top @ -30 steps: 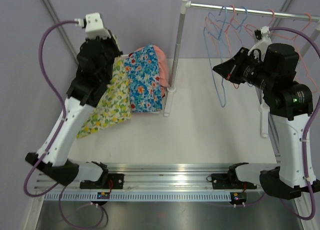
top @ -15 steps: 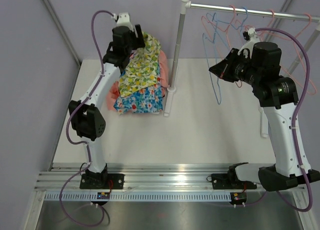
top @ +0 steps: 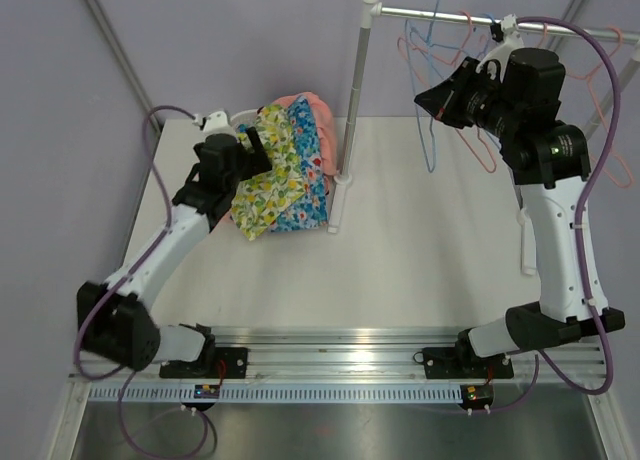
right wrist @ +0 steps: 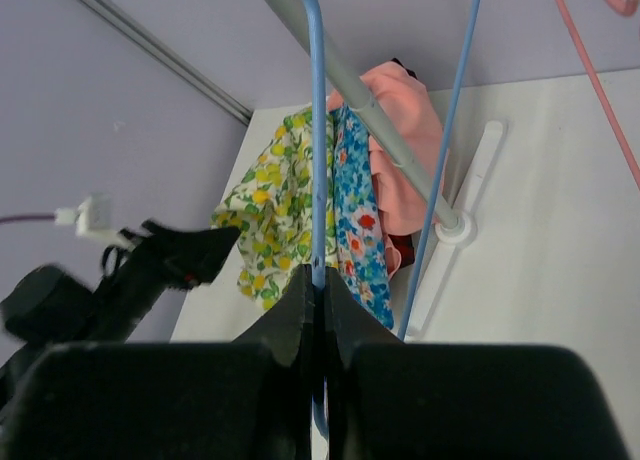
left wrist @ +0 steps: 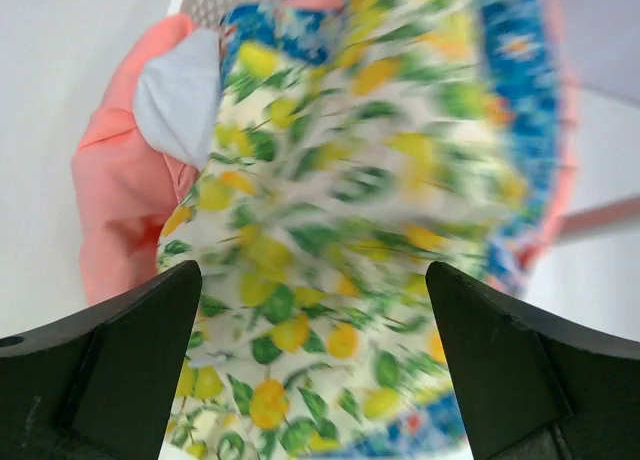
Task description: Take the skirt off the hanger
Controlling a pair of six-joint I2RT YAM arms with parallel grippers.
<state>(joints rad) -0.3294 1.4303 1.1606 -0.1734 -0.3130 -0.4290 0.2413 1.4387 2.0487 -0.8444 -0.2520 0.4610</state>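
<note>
While the lemon-print skirt (top: 265, 175) lies draped over a heap of clothes at the far left of the table (top: 430, 250), I find no hanger wire in it, so I judge it to be off the hanger. Its long axis runs from the far end by the rack post (top: 355, 100) down toward the near-left. It covers a blue floral garment (top: 308, 185) and a pink garment (top: 318, 115). My left gripper (top: 252, 152) sits at the skirt's left edge, jaws spread wide. In the left wrist view the fabric fills the gap ahead of both fingers, but blur hides whether they touch it. My right gripper (right wrist: 312, 280) is clamped on the wire of a blue hanger (right wrist: 317, 130), held high under the rail (top: 470, 18). That places it well apart from the skirt, on the other side of the post. Of the 2 arms, the left is plainly the nearer, and the skirt lies directly forward of its jaws.
</note>
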